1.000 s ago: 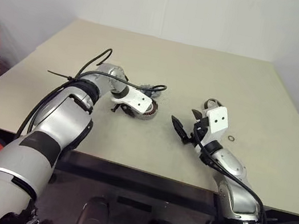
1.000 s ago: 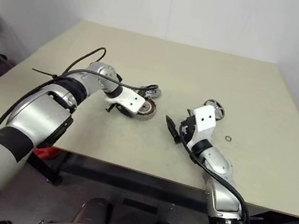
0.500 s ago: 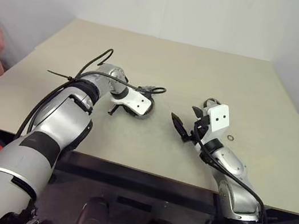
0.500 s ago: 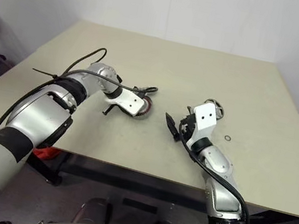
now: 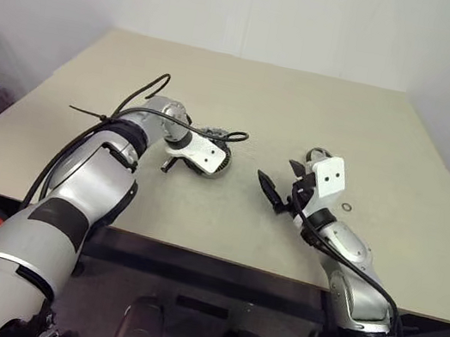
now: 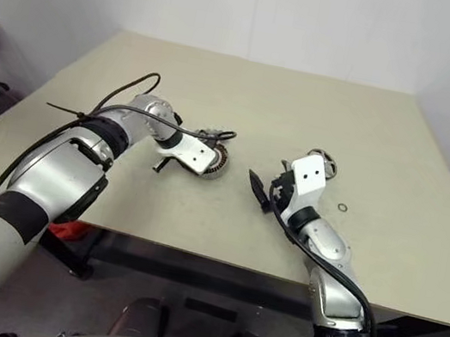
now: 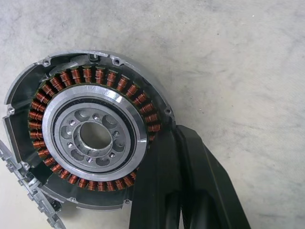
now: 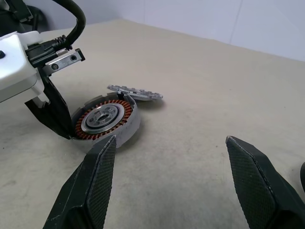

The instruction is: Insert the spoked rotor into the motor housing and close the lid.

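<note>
Closing over the past second, my left gripper (image 7: 178, 210) is now clamping the housing (image 7: 90, 133) rim at mid-table, lid (image 8: 136, 92) leaning on it, while my right gripper (image 8: 174, 183) is waiting wide apart.

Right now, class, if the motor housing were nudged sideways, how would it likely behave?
The motor housing looks like rigid metal packed with copper windings, so probably heavy for its size. Squat and flat-based on the table, it should slide rather than tip or roll.

We see a small metal ring (image 5: 347, 208) lying on the beige table (image 5: 265, 88), towards its right edge.
</note>
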You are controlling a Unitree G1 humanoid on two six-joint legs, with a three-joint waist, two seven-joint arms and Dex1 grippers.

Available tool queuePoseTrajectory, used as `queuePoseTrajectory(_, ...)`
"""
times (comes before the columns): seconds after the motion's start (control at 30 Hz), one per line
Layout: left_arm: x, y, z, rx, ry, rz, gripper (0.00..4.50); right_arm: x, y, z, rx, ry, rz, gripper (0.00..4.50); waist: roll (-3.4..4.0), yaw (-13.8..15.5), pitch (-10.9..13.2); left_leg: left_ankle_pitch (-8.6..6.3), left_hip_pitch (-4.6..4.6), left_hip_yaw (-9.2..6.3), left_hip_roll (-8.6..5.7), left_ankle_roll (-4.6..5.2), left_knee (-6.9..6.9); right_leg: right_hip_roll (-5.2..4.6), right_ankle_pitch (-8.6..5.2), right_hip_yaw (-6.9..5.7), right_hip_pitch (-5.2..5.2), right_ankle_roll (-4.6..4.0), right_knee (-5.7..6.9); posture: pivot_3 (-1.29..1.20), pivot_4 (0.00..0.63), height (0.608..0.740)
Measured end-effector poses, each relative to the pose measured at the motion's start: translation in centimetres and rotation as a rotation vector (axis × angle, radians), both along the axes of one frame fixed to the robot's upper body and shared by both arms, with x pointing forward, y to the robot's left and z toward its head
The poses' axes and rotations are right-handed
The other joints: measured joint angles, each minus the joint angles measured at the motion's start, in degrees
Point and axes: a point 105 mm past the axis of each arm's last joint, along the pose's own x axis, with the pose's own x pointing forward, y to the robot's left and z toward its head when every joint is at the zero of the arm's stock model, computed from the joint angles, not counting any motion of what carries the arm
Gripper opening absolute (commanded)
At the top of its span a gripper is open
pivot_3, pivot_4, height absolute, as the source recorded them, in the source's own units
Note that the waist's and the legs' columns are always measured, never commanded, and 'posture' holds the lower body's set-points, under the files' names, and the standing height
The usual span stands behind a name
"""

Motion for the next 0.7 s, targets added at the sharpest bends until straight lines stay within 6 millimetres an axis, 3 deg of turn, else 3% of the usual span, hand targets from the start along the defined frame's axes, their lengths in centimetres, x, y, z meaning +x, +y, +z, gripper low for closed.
queuePoseTrajectory(0.13, -0.1, -0.6, 0.6, 0.008, -0.009, -0.045, 0.03, 0.0, 0.0, 0.0, -0.001, 0.0, 0.001, 4.12, -0.01, 0.1, 0.0, 0.0, -0.14, 0.0, -0.01, 0.01, 0.0, -0.01, 0.05, 0.0, -0.1, -0.09, -0.01, 0.0, 0.0, 0.74)
queuePoseTrajectory(0.4, -0.6, -3.6, 2.2, -0.006, -0.046, -0.17, 0.03, 0.2, -0.4, 0.3, 0.0, -0.009, -0.014, 4.12, -0.03, 0.2, 0.0, -0.01, -0.17, 0.01, -0.05, 0.01, 0.0, -0.06, 0.04, -0.01, -0.12, -0.07, -0.01, 0.0, 0.0, 0.74)
queuePoseTrajectory(0.7, -1.6, -5.2, 1.8, 0.033, -0.051, -0.292, 0.03, 0.3, -0.9, 0.4, 0.0, -0.014, -0.038, 4.12, -0.04, 0.2, 0.0, -0.01, -0.19, 0.01, -0.07, 0.02, 0.0, -0.07, 0.04, -0.01, -0.14, -0.06, 0.0, 0.0, 0.0, 0.74)
